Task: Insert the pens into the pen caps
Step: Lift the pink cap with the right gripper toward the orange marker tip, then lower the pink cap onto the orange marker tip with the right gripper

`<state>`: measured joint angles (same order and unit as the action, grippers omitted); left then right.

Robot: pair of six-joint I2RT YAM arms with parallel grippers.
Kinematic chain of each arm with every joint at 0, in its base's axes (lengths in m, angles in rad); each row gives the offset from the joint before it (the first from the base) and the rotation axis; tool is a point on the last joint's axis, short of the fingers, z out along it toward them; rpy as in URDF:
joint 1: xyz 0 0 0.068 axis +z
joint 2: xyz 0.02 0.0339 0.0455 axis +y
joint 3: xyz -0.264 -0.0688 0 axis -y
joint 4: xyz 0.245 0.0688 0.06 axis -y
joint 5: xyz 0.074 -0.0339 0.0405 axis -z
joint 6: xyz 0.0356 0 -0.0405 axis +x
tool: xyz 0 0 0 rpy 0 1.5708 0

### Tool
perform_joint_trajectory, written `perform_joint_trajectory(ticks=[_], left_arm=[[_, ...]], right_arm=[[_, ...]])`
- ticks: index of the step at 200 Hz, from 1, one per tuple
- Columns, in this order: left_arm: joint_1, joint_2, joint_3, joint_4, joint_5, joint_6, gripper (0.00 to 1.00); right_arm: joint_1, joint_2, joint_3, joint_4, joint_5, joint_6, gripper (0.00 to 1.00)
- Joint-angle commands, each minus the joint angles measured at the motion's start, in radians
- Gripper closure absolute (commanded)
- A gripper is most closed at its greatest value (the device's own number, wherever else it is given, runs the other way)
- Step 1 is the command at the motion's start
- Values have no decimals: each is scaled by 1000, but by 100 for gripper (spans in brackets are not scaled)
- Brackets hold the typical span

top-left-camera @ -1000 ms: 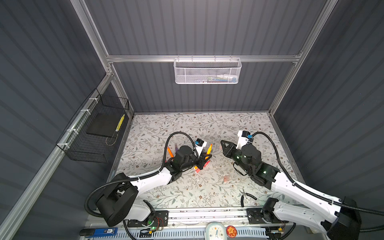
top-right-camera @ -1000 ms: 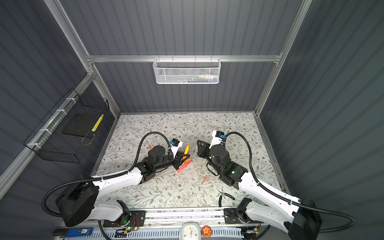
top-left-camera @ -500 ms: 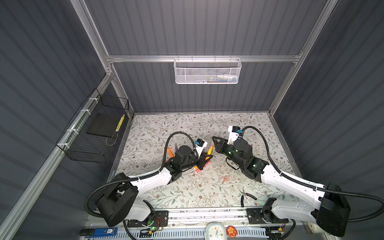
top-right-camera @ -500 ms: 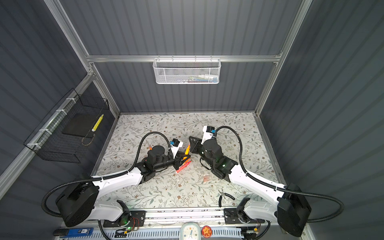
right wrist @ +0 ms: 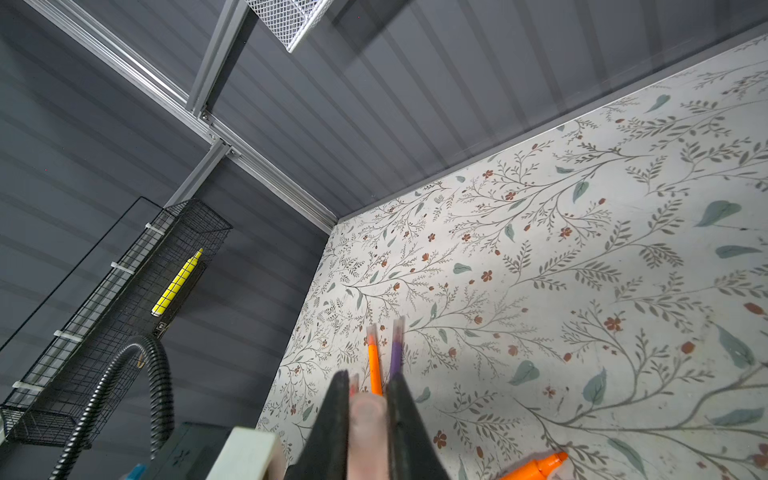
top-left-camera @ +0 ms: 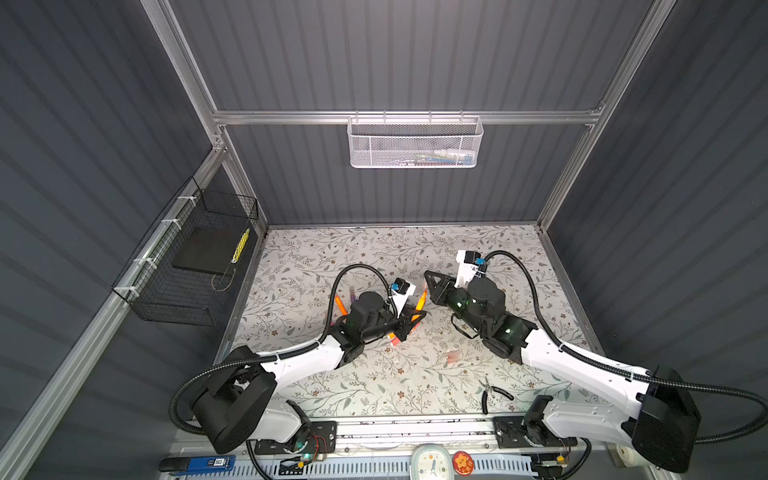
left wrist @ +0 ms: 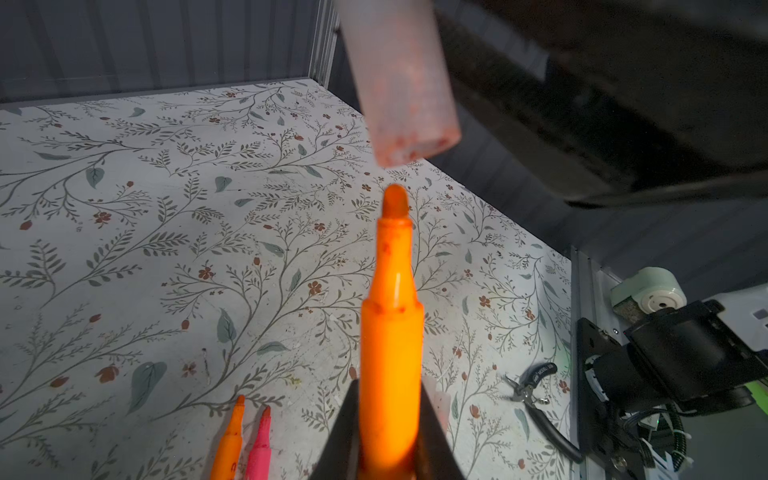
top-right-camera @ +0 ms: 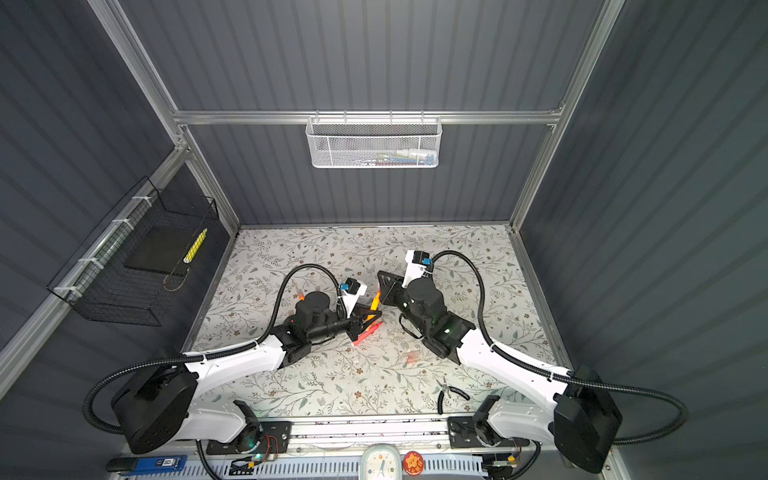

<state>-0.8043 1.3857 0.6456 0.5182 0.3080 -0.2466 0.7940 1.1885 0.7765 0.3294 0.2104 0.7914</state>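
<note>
A black wire basket [top-left-camera: 183, 299] hangs on the left wall with a yellow marker [right wrist: 178, 282] inside. On the floral table [top-left-camera: 316, 249], an orange pen [right wrist: 375, 368] and a purple pen [right wrist: 397, 353] lie side by side near the left arm's wrist. Each seems to have a translucent cap over its tip, though the view is soft there.

The left gripper [left wrist: 388, 384] has its jaws pinching the barrel of the gripped pen [left wrist: 390, 332], which is orange, with its felt tip pointing toward the right gripper. On the table below it lie a spare orange pen [left wrist: 230, 444] and a pink pen [left wrist: 259, 446], close together.

The open end of a pale-pink pen cap [left wrist: 401, 83] hangs just beyond the gripped pen's tip. A small gap separates them, and they are roughly in line. The right gripper [right wrist: 369, 386] has its jaws clamped on this cap. Farther right, loose caps [top-left-camera: 453, 355] lie on the table, and black-handled pliers [top-left-camera: 494, 390] rest near the front edge.
</note>
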Motion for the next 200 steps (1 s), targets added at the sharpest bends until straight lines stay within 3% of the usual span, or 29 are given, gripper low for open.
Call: perform_joint_trajectory(ticks=[1,123,200], left_arm=[[-4,-27,-13,24,14,10,100],[-4,-25,-20,42,47,-4,100],[-4,-31,-31,56,-3,-36,100]], right_arm=[[-2,10,14,19,21,-18,100],[2,5,-51,54,34,-3,100],[41,-39,-107,77,45,13,100]])
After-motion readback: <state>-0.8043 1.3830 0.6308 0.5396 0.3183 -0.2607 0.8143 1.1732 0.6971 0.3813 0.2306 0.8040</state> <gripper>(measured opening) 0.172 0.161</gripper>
